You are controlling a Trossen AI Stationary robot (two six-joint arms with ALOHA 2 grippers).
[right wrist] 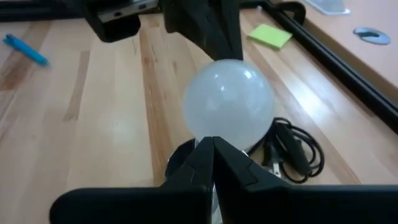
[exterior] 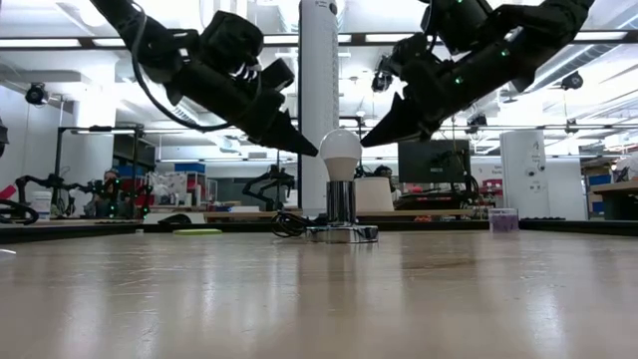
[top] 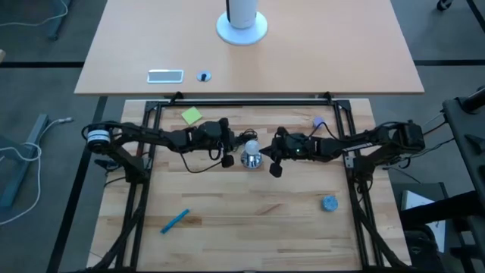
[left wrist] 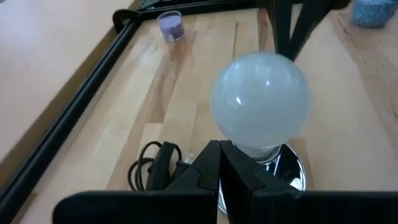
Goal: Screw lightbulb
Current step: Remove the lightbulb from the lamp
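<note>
The white lightbulb (exterior: 341, 150) stands upright with its base in the round shiny metal socket (exterior: 341, 204), which rests on the table's middle (top: 251, 159). My left gripper (exterior: 313, 153) is shut and slants down from the left, its tip at the bulb's left side. My right gripper (exterior: 366, 144) is shut and slants down from the right, its tip at the bulb's right side. The left wrist view shows the bulb (left wrist: 261, 102) just beyond the shut fingers (left wrist: 211, 165). The right wrist view shows the bulb (right wrist: 229, 102) the same way. My left gripper's shut tip reaches the left side of the bulb's globe (exterior: 322, 152), slanting down from the table's left; I cannot tell whether it touches. My right gripper's shut tip reaches the globe's right side (exterior: 360, 148), slanting down from the table's right; I cannot tell whether it touches.
The socket's black cord (left wrist: 155, 165) lies coiled beside it. A green sticky note (top: 191, 115) and a purple cup (top: 317, 121) sit toward the far edge, a blue pen (top: 175, 221) near left, a blue-grey cap (top: 329, 203) near right. Black frame rails (top: 242, 102) border the table.
</note>
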